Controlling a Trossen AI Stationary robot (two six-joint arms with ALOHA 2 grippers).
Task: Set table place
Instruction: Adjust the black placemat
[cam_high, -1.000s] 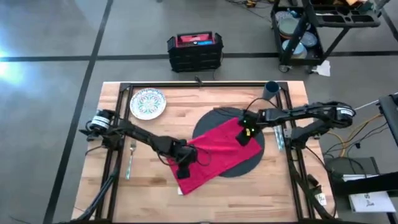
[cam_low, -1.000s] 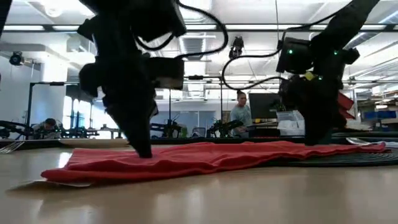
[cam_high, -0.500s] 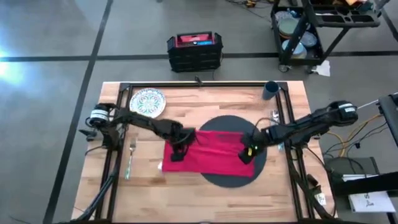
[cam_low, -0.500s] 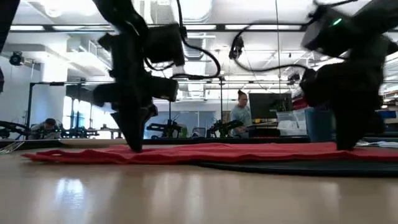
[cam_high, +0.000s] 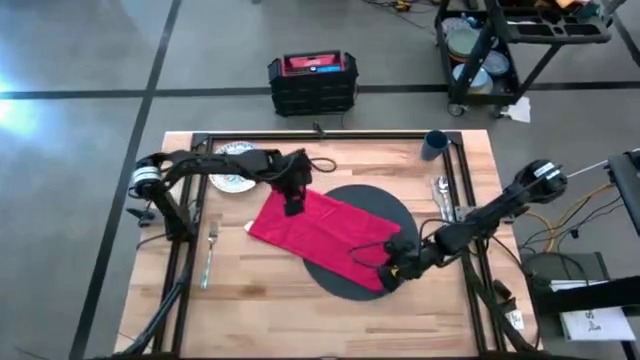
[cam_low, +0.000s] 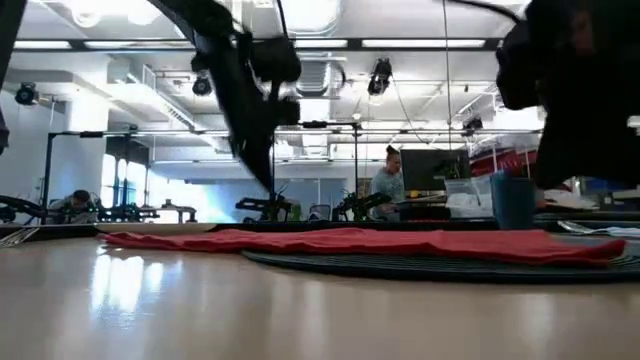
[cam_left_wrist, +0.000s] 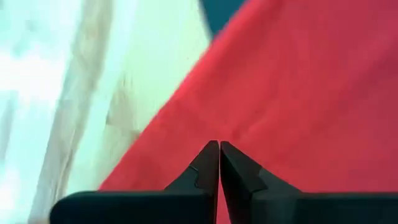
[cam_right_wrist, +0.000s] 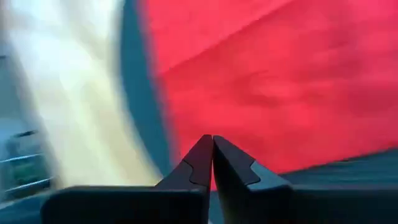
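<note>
The red napkin (cam_high: 322, 236) lies flat and slanted, its right half on the round dark mat (cam_high: 385, 215), its left half on the table (cam_high: 300, 310). My left gripper (cam_high: 293, 206) is shut over the napkin's far left corner (cam_left_wrist: 261, 93). My right gripper (cam_high: 392, 273) is shut over its near right corner (cam_right_wrist: 261, 87). In the low view both grippers hang a little above the cloth (cam_low: 350, 241). The plate (cam_high: 228, 166) lies at the far left, partly under the left arm. The fork (cam_high: 210, 255), the cup (cam_high: 435, 145) and the spoon and knife (cam_high: 443, 198) lie apart.
The black rail frame (cam_high: 330, 135) edges the table. A black and red case (cam_high: 313, 82) and a cart (cam_high: 520, 40) stand on the floor beyond the far edge. A person (cam_low: 386, 185) stands in the room behind. Bare planks show along the near edge.
My left gripper has gone toward the far edge and my right gripper toward the near edge, dragging the napkin's ends. The napkin has turned about on the table, clockwise as seen from above. In the low view both fingertips have risen off the cloth.
</note>
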